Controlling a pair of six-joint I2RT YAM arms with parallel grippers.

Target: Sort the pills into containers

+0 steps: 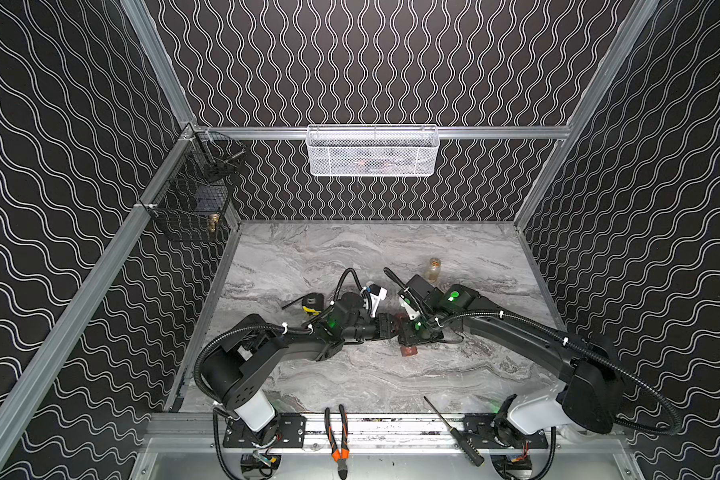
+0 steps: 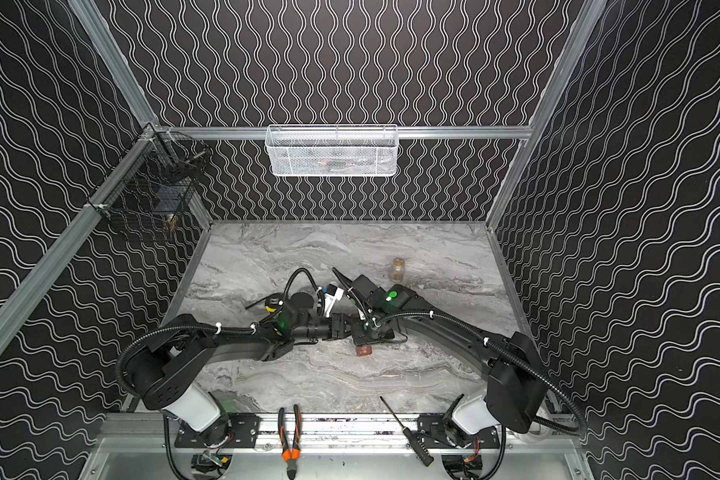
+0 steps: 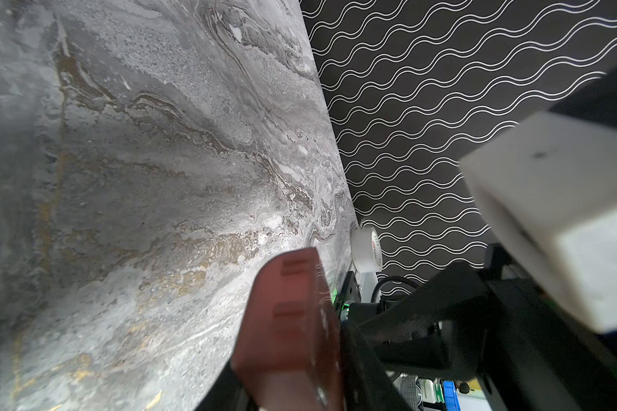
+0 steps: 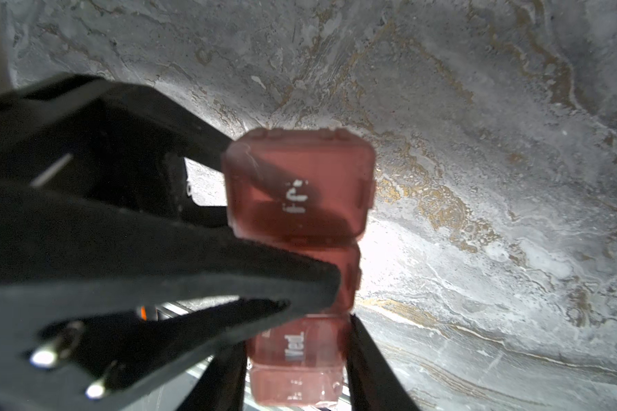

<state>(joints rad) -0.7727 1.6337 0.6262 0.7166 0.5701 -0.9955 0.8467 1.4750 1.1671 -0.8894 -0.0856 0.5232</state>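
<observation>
**Marble desk, mid-cell: containers being pinched by both pincers**

Grey marble desk (image 1: 350,257) is being used as the work area, w/ black wavy-line walls round it. Containers (image 4: 300,185), a reddish see-through strip of joined lidded boxes, are being held near the desk's middle, in front of a small bottle (image 1: 434,269). The strip is being read as lifted off the surface, tho that isn't certain. Lids are being seen shut where visible.

Right pincer (image 4: 296,356) is being pressed onto the strip's narrow sides by the "Wed" box, pinching it. Left pincer (image 4: 323,242) is being seen astride the flat faces. One finger (image 4: 293,281) is lying over the second box; the other is showing darkly through the end box from behind. Both are being judged to be touching, so this pincer is pinching too.

Risks, as judged:
- Two grips on one thin strip: any mismatch betw. arms is likely to bend or twist it at the joints, or pull it out of the weaker hold.
- Slick plastic + small contact area: the strip may be squeezed out & dropped.
- A lid is being blocked by the left finger lying across it.
- Pincers are being worked v. close together, so a clash is possible.
</observation>
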